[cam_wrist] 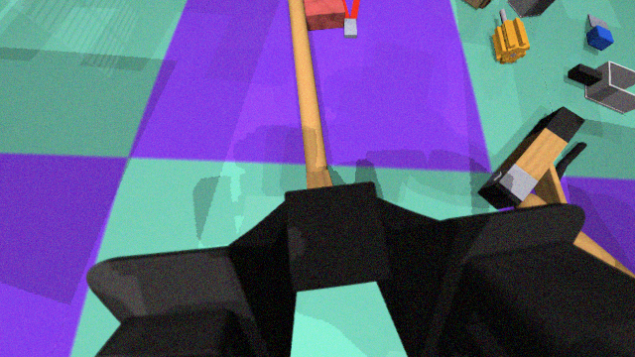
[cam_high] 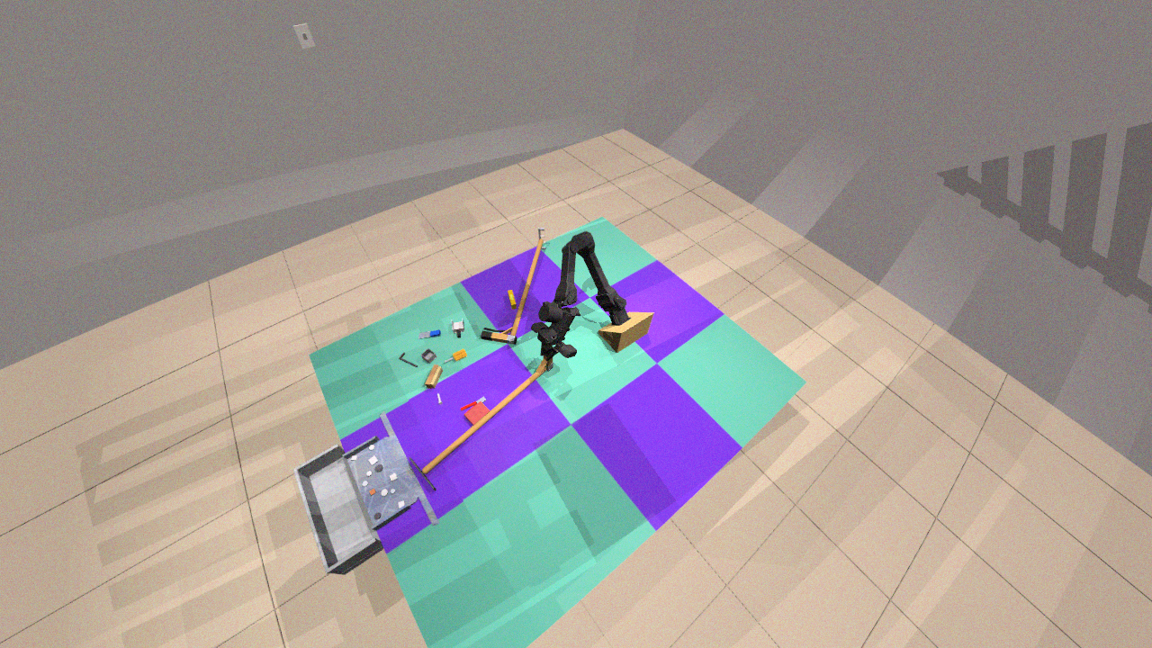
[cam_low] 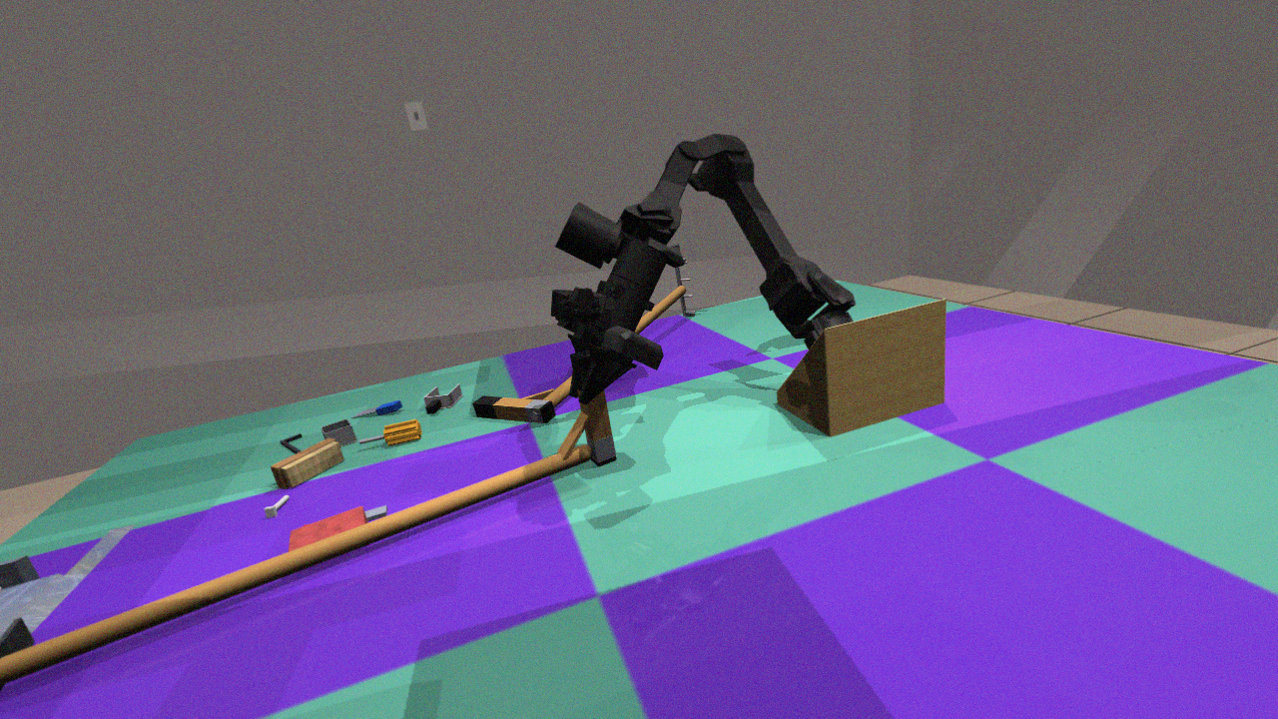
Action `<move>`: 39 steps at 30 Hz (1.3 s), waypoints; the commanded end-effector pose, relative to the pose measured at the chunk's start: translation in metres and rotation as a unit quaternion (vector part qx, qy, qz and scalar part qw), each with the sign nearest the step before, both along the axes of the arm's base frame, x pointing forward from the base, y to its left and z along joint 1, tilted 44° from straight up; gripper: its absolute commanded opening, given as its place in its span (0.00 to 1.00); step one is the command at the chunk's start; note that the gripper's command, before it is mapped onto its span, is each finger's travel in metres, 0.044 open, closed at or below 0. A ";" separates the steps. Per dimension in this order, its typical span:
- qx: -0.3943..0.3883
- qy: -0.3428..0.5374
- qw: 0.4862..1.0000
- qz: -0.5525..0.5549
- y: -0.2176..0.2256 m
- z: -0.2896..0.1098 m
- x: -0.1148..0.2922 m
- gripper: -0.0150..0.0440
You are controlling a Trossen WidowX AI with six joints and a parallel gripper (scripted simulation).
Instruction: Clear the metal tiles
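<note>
The long scraper (cam_high: 483,418) (cam_low: 357,534) (cam_wrist: 308,99) is a wooden pole lying on the checkered table, with an upright dark grip at its near end. My gripper (cam_high: 549,355) (cam_low: 591,397) (cam_wrist: 323,196) is shut on that grip. The scraper's blade end rests at the near edge of the steel bench plate (cam_high: 384,449) (cam_low: 35,594). Several small metal tiles (cam_high: 374,464) lie scattered on the plate. The grey catch box (cam_high: 354,560) stands at the plate's far end.
A second long-handled tool (cam_high: 527,282) (cam_low: 661,304) (cam_wrist: 531,159) with a block head (cam_high: 498,336) (cam_low: 513,408) lies near the arm. A red block (cam_high: 476,411) (cam_low: 325,527) (cam_wrist: 324,14), screwdrivers (cam_high: 457,355) (cam_low: 400,432) (cam_wrist: 510,40), and a wooden block (cam_high: 433,375) (cam_low: 307,461) lie beside the pole. A wooden wedge (cam_high: 628,328) (cam_low: 871,366) holds the arm's base.
</note>
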State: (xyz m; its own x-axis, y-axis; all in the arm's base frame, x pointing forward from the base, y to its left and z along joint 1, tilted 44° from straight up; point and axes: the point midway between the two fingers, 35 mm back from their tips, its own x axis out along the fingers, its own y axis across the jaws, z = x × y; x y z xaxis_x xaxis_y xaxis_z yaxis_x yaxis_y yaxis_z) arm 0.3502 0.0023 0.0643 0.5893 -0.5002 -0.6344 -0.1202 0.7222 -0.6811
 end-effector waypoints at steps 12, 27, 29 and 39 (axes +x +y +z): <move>0.000 -0.006 1.000 -0.006 -0.005 0.008 0.002 0.25; 0.001 -0.016 1.000 -0.017 -0.018 0.020 0.004 0.25; 0.001 -0.018 1.000 -0.019 -0.020 0.022 0.004 0.25; 0.000 -0.027 0.999 -0.028 -0.029 0.031 0.005 0.25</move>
